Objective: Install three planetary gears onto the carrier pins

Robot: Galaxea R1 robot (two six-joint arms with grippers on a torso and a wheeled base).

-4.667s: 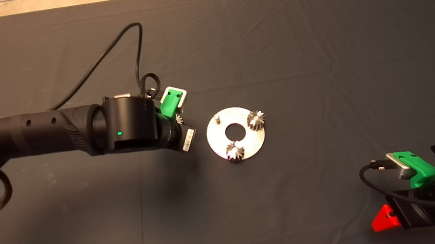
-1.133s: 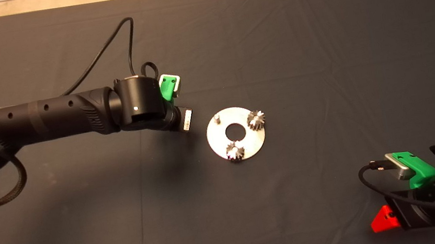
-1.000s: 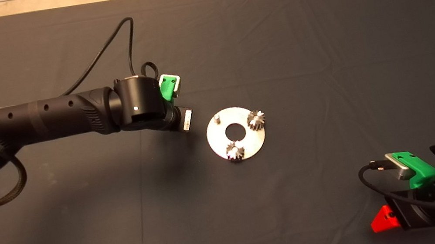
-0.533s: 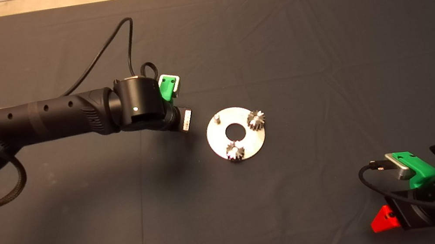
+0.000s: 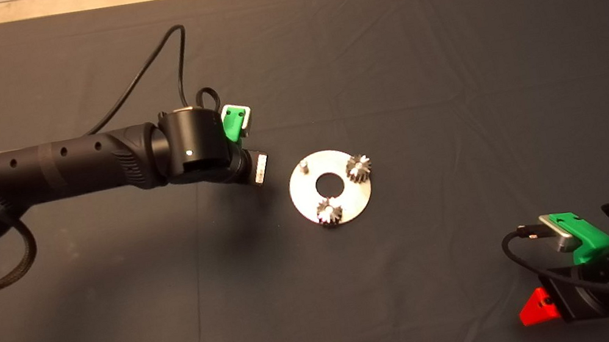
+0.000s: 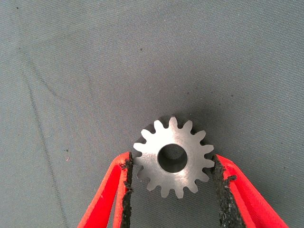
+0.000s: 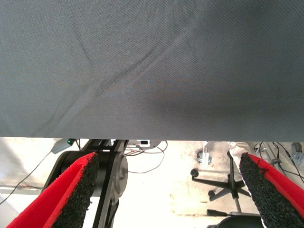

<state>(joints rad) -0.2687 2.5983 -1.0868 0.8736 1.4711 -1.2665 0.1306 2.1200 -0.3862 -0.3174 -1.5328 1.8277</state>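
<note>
Now left gripper (image 6: 173, 190) pinches third gear (image 6: 173, 159) by teeth, on mat (image 6: 95, 71), beside disc (image 5: 347, 204). Two gears sit on pins. Carry gear flat, line hole over bare pin (image 5: 303, 165), lower slowly. Right gripper (image 7: 166, 190) parked, fingers spread.

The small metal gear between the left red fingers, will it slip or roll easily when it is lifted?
The small silvery toothed metal gear is probably rigid and dense for its size. Its teeth meet the left gripper's rough black pads, so slipping seems unlikely. Dropped on edge, it might roll across the dark mat.
</note>
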